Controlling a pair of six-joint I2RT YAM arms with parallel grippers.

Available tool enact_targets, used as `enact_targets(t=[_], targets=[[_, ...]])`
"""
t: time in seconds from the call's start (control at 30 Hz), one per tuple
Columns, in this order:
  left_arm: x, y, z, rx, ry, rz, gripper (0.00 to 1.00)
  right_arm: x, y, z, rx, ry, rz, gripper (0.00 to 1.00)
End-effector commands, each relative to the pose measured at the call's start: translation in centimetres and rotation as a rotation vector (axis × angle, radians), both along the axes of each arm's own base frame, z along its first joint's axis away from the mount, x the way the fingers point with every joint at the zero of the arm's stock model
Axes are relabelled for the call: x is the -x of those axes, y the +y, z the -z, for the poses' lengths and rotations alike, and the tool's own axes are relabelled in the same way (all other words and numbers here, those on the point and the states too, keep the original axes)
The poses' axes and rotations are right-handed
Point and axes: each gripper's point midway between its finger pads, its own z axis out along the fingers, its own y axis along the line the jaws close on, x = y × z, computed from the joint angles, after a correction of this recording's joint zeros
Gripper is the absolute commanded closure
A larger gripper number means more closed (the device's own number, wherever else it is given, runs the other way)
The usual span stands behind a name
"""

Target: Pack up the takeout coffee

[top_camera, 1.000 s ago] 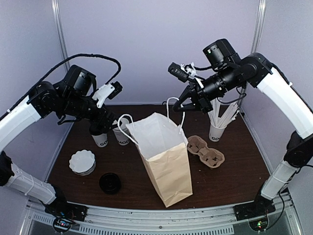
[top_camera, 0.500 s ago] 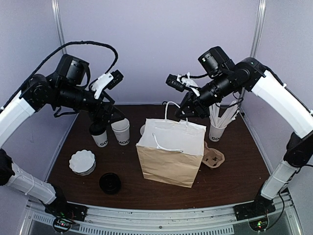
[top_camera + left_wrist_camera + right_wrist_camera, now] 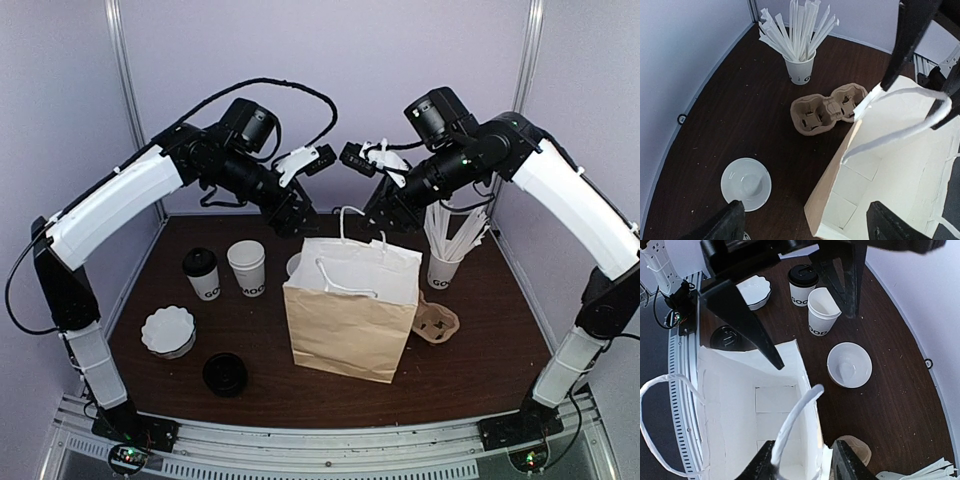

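Okay, top view: takeout coffee (image 3: 200, 272) at frame left on counter (image 3: 480, 340), beside lidless cup (image 3: 247, 268), clear of bag (image 3: 345, 330). Wrist views alone show left hand (image 3: 805, 205) released over bag mouth, right hand (image 3: 802, 447) released astride handle (image 3: 795, 420).

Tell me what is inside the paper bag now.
Inside the paper bag only its white lining and folded bottom show; no cup. The takeout coffee stands outside on the table. The bottom's near part is covered.
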Motion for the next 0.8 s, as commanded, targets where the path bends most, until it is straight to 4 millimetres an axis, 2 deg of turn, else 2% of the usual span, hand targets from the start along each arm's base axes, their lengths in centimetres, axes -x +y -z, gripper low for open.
enact_targets(t=[0.0,0.17,0.27,0.4,0.6,0.77], targets=[[-0.7,-1.0,-1.0,0.055,0.008,0.063,0.13,-1.1,-0.7,-0.8,0.008,-0.056,0.051,0.63],[1.1,-3.4,-1.2,0.143,0.101,0.219,0.13,-2.0,-0.7,-0.6,0.021,-0.072,0.074,0.86],[1.0,-4.3,-0.7,0.157,0.134,0.243,0.14,-2.1,-0.5,-0.3,0.024,-0.056,0.067,0.90],[0.4,-5.4,0.7,0.153,0.168,0.255,0.16,-1.7,-0.1,-0.6,0.009,-0.045,0.041,1.00],[0.5,-6.5,2.1,0.150,0.210,0.271,0.25,-1.4,0.0,-1.0,-0.004,-0.041,0.024,1.00],[0.6,-6.9,2.2,0.151,0.210,0.279,0.39,-0.9,0.0,-1.1,-0.009,-0.033,0.009,1.00]])
